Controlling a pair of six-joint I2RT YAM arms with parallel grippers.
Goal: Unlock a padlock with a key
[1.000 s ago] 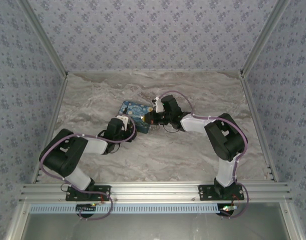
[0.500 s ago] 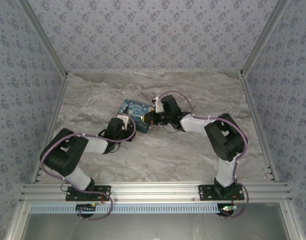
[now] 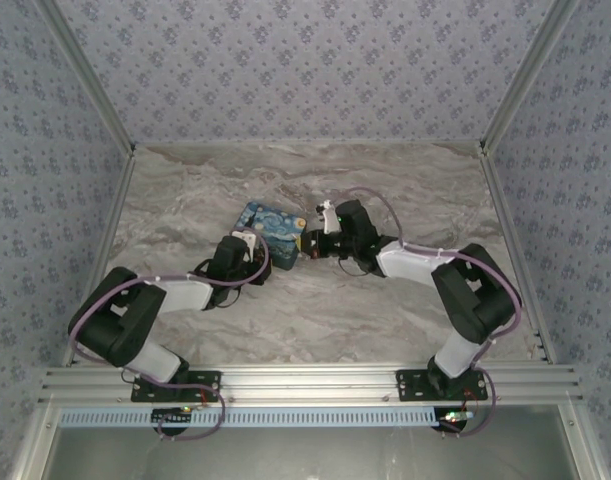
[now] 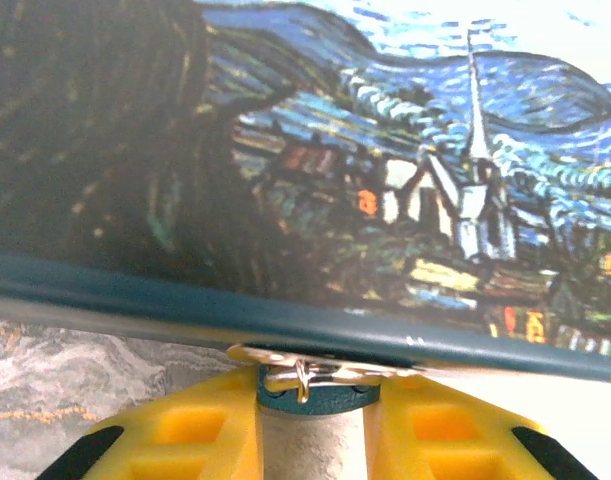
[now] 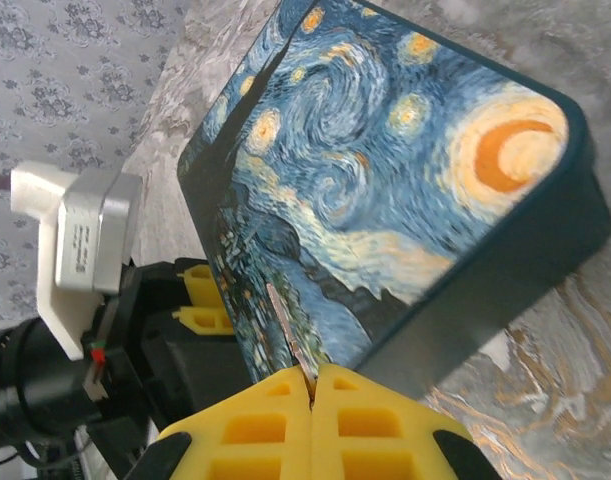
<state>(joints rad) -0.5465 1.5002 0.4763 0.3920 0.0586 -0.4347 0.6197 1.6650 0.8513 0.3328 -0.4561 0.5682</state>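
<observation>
Padlock (image 4: 323,397): small teal body, silvery shackle (image 4: 301,378) threaded through the hasp (image 4: 380,372) at the rim of the box (image 4: 315,150); near the middle of the desk (image 3: 405,190), slightly toward the left edge. Pinched on either side by the left claw (image 4: 313,412), jaws partly closed, yellow fingers (image 4: 200,430) touching the body. Judged purpose of the grip: to stop the padlock swinging on the hasp and to present it steadily to the key (image 5: 287,335).

Key: thin silvery blade clamped in the right claw (image 5: 312,378), jaws fully shut, blade projecting forward from between the fingertips. Seen against the painted face of the box, close to the side facing the left claw; contact with the box impossible to tell. Gripped at the head, apparently to leave the blade free for entry and turning. Judged not yet inserted.

Box: lying flat, starry-night lid up, between the two claws in the top view; probably left to rest on the desk as an anchor for the hasp. Keyhole hidden, hence alignment impossible to confirm. Step in hand, by judgement: bringing blade to keyhole; padlock not yet opened.
</observation>
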